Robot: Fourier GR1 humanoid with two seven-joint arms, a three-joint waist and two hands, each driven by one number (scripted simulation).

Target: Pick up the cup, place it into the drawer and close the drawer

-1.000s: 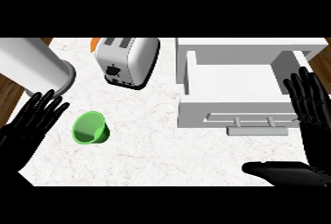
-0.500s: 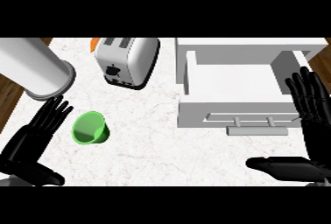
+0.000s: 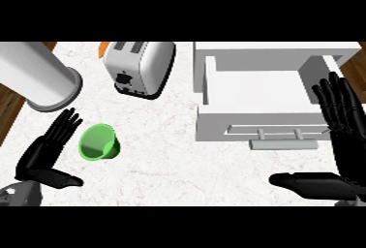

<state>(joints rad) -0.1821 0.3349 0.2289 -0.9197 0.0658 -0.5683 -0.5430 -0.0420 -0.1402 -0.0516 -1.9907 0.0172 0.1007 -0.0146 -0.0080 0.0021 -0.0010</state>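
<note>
Plainly, we see green cup (image 3: 99, 141) standing upright on white marble counter (image 3: 178, 164), mouth facing up. Left hand just beside cup, fingers straight and slightly apart, holding nothing. Toaster (image 3: 139, 68) stands beyond cup; big grey cylinder (image 3: 39, 75) at upper left, near cup. Drawer (image 3: 261, 104) open at right, well apart from cup, handle (image 3: 282, 138) facing us. Right hand (image 3: 342, 118) by drawer's right edge, fingers straight, apart, holding nothing.

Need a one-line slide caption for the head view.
Left hand open beside the green cup standing upright; white drawer open, right hand open at its right edge; toaster behind.
</note>
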